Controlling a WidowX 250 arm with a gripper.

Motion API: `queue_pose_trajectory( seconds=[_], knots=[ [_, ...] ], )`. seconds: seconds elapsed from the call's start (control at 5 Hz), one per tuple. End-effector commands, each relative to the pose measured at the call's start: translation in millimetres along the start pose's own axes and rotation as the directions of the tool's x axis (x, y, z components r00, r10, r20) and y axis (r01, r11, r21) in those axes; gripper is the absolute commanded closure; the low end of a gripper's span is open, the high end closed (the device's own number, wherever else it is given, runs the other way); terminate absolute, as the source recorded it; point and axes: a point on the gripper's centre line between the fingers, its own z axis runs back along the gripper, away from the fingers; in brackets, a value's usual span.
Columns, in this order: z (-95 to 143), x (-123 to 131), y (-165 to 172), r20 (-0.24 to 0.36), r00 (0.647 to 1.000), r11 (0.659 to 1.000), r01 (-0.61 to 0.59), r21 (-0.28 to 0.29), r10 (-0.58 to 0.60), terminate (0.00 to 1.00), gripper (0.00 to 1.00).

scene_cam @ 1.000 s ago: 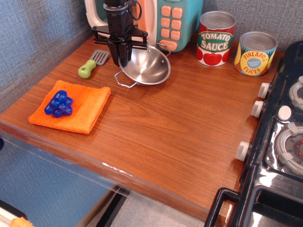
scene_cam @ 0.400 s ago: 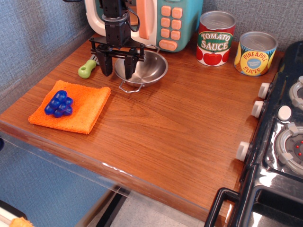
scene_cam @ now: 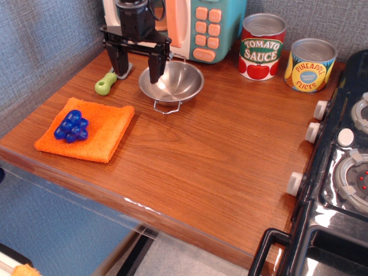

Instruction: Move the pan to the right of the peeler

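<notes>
Spread wide and holding nothing, the gripper [scene_cam: 137, 64] hangs above the back left of the wooden counter [scene_cam: 218, 155], one finger over the peeler's head and the other at the pan's left rim. Farthest left lies an orange cloth [scene_cam: 86, 129] with a blue toy cluster [scene_cam: 71, 126] on it. Behind it the peeler [scene_cam: 107, 83] rests with its green handle toward the front. Just to its right sits the pan [scene_cam: 172, 81], flat on the counter, one wire handle pointing forward, apart from the peeler. Further right stand a tomato sauce can [scene_cam: 261, 46] and a pineapple can [scene_cam: 310, 64], then the stove edge [scene_cam: 339, 172]. By my reading the placing step is done, the pan released where the task wants it. What remains is to lift the arm straight up and away without clipping the rim or nudging the peeler.
</notes>
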Motion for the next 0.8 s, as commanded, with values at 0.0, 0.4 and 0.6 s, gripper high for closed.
queue_pose_trajectory(
  seconds=[0.0,0.4,0.6],
  knots=[
    [34.7,-22.6,6.2,0.029,0.999,0.999,0.038,0.016,-0.039,0.00,0.00],
    [34.9,-28.2,7.9,0.031,0.998,0.998,0.050,0.030,-0.050,0.00,0.00],
    [34.9,-28.2,7.9,0.031,0.998,0.998,0.050,0.030,-0.050,1.00,0.00]
  ],
)
